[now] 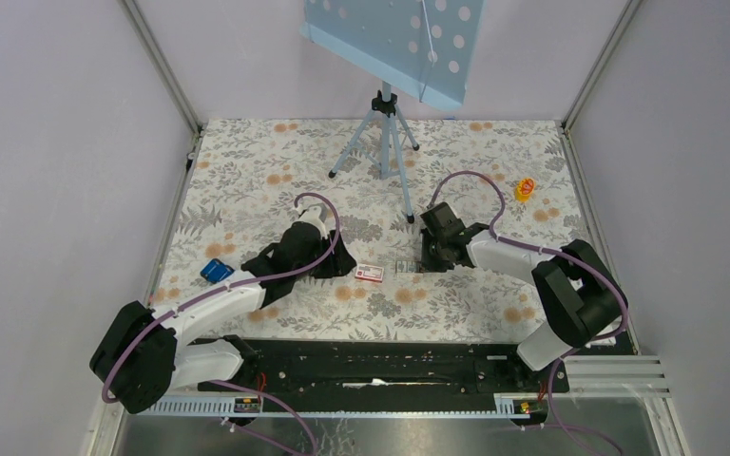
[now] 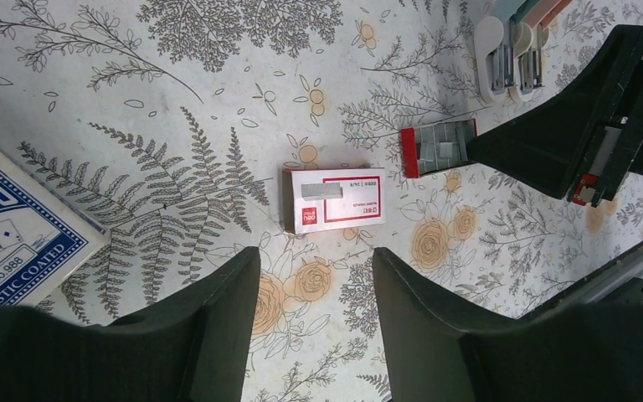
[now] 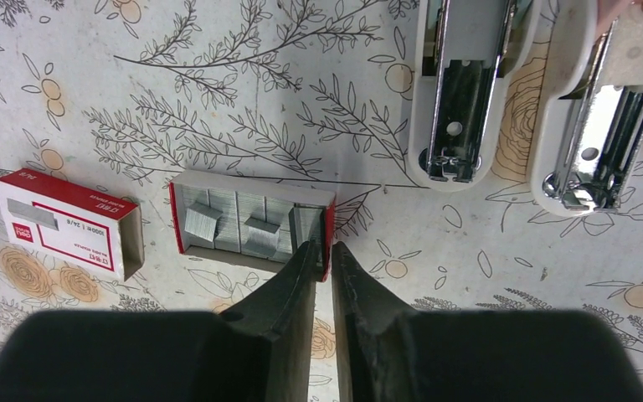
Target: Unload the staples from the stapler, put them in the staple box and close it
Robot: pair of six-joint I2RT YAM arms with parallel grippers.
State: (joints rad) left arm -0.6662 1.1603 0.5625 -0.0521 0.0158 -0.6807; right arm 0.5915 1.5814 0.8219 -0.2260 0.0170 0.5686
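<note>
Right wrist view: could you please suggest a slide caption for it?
Right gripper, nearly closed, at the end of the open staple tray; opened stapler beyond.

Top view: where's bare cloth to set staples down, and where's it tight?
Free: cloth between the tripod and the blue card box; also the strip between the open-ended staple box sleeve and the base rail. Crowded: staple tray, stapler, right gripper.
</note>
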